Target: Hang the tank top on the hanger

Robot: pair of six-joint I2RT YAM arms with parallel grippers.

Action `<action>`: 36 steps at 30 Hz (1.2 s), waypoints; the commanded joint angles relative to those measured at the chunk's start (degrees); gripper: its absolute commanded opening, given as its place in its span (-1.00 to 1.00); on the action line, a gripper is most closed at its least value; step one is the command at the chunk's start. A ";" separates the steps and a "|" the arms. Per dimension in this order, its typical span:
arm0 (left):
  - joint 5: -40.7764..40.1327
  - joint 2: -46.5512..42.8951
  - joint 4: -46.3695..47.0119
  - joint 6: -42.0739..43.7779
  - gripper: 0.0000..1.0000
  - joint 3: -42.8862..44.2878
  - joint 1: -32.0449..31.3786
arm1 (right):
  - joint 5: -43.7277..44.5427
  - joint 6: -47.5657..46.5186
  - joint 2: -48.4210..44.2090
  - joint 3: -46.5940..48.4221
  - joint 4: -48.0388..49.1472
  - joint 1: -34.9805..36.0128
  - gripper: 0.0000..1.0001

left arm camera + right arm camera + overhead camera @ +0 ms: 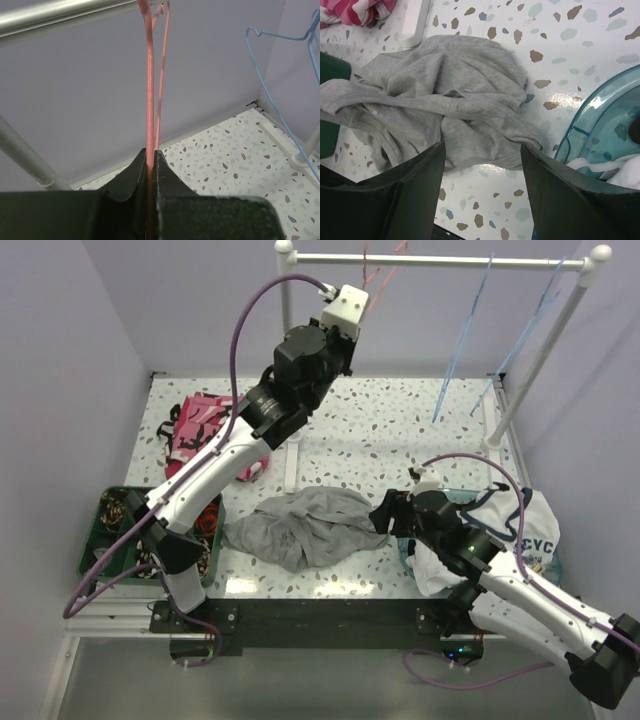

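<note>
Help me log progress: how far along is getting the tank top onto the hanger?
Done: the left gripper is shut on the pink hanger, which is lifted off the rail. In hand: the right gripper, open, hovers over the tank top crumpled on the table. Left: grasping it and threading it on.

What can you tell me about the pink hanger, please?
The hanger is thin pink wire, with no cloth on it. Two strands show, close together and nearly upright, running up past the metal rail at the back of the table; its hook cannot be made out. The left gripper is shut on the nearer strand, low down. Nothing else touches it.
</note>
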 commanded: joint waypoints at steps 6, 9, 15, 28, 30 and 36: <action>3.84 -17.37 1.90 -4.52 -1.00 -20.68 -0.74 | 0.78 -3.79 0.85 -0.24 0.99 0.00 0.32; 6.21 -27.39 1.02 -8.92 -1.00 -33.69 -1.18 | -0.80 -5.63 2.51 -0.59 2.13 0.09 0.32; 10.34 -44.45 -7.32 -15.34 -1.00 -50.24 -1.80 | -1.16 -9.23 8.14 0.02 3.89 1.66 0.29; 13.86 -63.63 -23.76 -25.45 -1.00 -65.00 -2.24 | 4.82 -15.04 20.09 4.50 4.41 9.92 0.02; 14.56 -64.15 -24.20 -25.36 -1.00 -65.36 -2.24 | 6.40 -15.74 21.76 5.64 4.94 11.07 0.01; 14.47 -64.24 -26.93 -25.10 -1.00 -63.61 -2.24 | 9.39 -18.99 27.64 8.28 8.54 12.83 0.00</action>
